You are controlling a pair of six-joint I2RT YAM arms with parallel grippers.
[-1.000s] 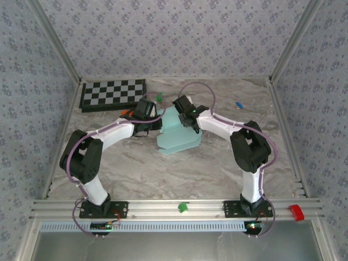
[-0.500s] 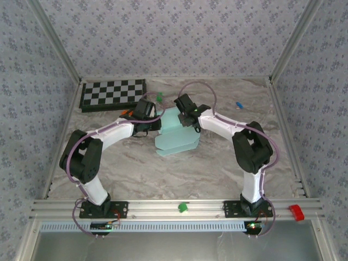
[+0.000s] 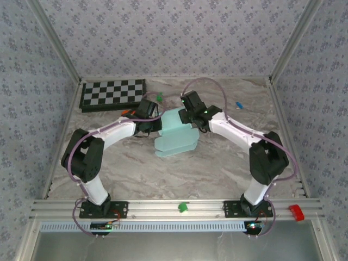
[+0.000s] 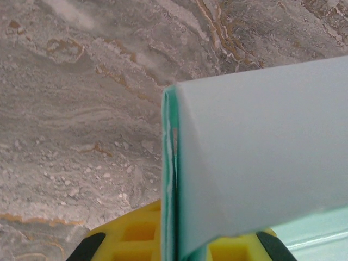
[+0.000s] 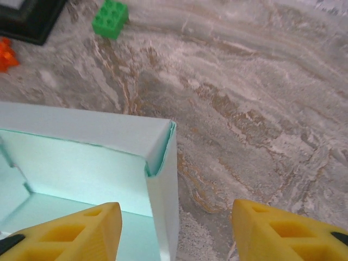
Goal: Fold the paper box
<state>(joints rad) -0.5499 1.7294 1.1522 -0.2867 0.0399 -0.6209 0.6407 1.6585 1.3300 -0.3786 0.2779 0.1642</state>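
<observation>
The paper box point(image 3: 175, 136) is pale light-blue card, partly folded, lying mid-table with two rounded flaps flat toward the front. My left gripper point(image 3: 155, 124) is at its left side. In the left wrist view an upright wall of the box point(image 4: 255, 147) stands pinched between the yellow fingers point(image 4: 128, 234), so the left gripper point(image 4: 176, 247) is shut on it. My right gripper point(image 3: 188, 112) hangs at the box's far right corner. In the right wrist view that raised corner point(image 5: 161, 147) sits between wide-apart yellow fingers point(image 5: 70, 234); the right gripper point(image 5: 174, 234) is open.
A black-and-white checkerboard point(image 3: 113, 94) lies at the back left. A green brick point(image 3: 159, 98) and a small orange piece point(image 3: 126, 112) sit near the left gripper. A small blue item point(image 3: 238, 105) lies back right. A green brick point(image 3: 182, 207) and a red piece point(image 3: 296, 212) rest on the front rail.
The right arm's elbow swung out to the right and its gripper rose at the box's far corner. The box shifted slightly left. The left arm barely moved.
</observation>
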